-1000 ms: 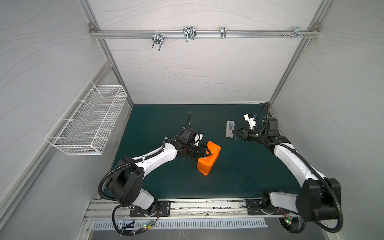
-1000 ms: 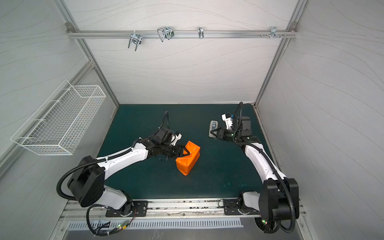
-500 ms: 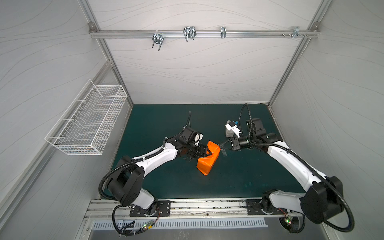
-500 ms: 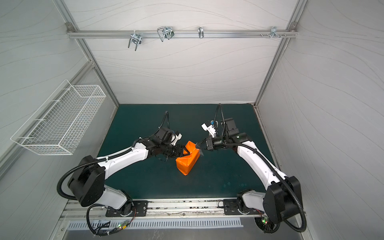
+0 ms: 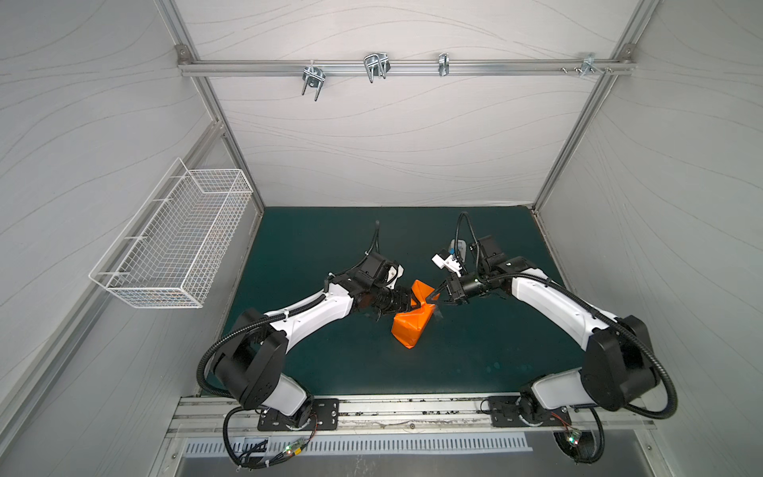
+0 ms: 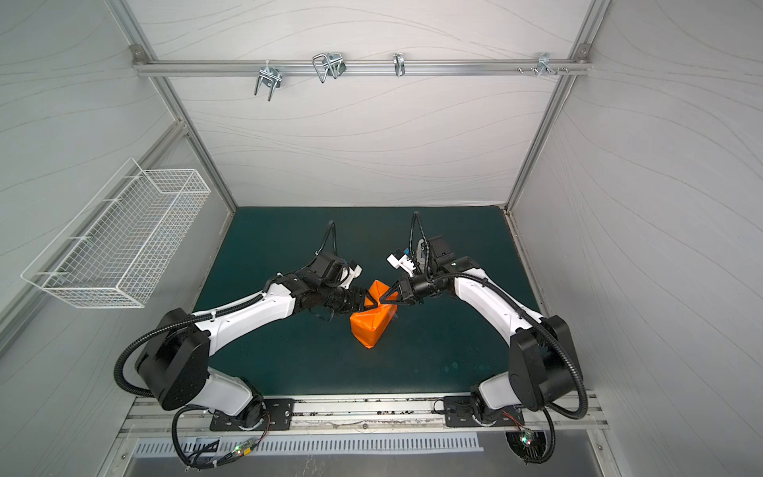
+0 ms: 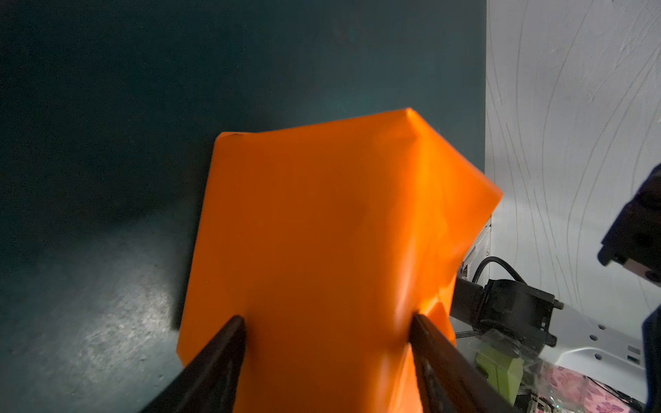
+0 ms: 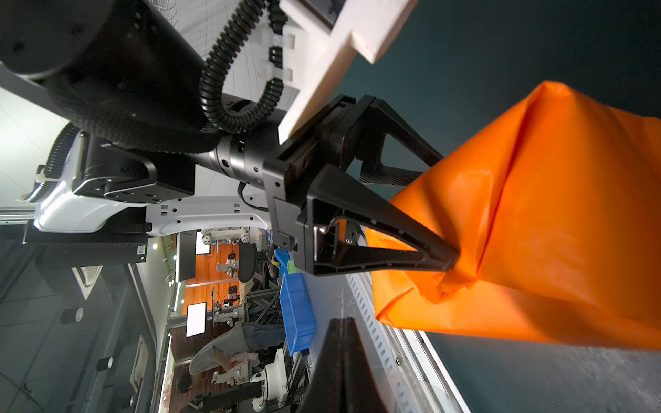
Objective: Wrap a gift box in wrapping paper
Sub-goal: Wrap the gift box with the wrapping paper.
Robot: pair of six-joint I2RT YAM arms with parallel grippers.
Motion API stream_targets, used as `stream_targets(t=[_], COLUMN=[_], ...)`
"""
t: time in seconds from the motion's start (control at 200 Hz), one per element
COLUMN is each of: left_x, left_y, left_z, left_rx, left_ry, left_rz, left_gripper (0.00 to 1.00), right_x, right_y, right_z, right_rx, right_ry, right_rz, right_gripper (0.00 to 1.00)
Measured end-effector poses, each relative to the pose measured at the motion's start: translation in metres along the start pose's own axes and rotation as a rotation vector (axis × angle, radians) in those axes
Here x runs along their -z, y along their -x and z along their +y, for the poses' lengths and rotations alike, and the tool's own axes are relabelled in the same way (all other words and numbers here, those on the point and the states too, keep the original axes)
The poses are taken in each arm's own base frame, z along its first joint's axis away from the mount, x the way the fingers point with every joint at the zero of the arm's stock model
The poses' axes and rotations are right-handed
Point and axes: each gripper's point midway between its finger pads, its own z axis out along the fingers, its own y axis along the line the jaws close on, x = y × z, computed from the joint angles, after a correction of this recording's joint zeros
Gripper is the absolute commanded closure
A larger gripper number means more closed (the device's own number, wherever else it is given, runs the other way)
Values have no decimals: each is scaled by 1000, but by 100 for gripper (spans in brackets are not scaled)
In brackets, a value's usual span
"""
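Observation:
The wrapping paper (image 5: 411,326) (image 6: 369,328) is folded into an orange parcel on the green mat, and the gift box is hidden inside it. My left gripper (image 5: 417,303) (image 6: 371,303) holds the parcel's far end. In the left wrist view its jaws (image 7: 327,321) stand wide and press into the paper (image 7: 322,232) on both sides. My right gripper (image 5: 431,298) (image 6: 384,299) is shut, its tip at the raised flap of that same end. In the right wrist view its tip (image 8: 341,321) is just short of the paper (image 8: 554,232).
A white-grey tape dispenser (image 5: 459,247) (image 6: 420,246) stands at the back right, mostly hidden by the right arm. A wire basket (image 5: 173,243) hangs on the left wall. Metal rails run along the front edge of the mat (image 5: 330,363).
The right arm has swung from the tape dispenser leftward to the parcel's far end, staying shut. The left gripper and the parcel have held still.

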Motion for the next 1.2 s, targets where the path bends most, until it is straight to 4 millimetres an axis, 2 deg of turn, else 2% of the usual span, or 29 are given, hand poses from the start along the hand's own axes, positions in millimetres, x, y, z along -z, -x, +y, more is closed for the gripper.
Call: stream_targets(t=[0.195,0.525,0.665,0.855,1.2], left_x=[0,0,0,0,0], left_y=[0,0,0,0,0], left_z=[0,0,0,0,0], left_rx=[-1,-1,0,0,1], left_ry=[-1,-1,-1,-1,0], left_rz=[-1,-1,-2,-1,-1], left_gripper=[27,27,27,27,27], right_x=[-10,-22,-24,-23,-24], right_y=[8,14,19,25,23], right_z=[-4,-24,-27,-24,-40], right_rx=[-10,-42,-38,-5,-1], right_ry=[12,16,18,13,-62], right_rz=[28,49,50,40,27], right_gripper=[100,100,100,84,70])
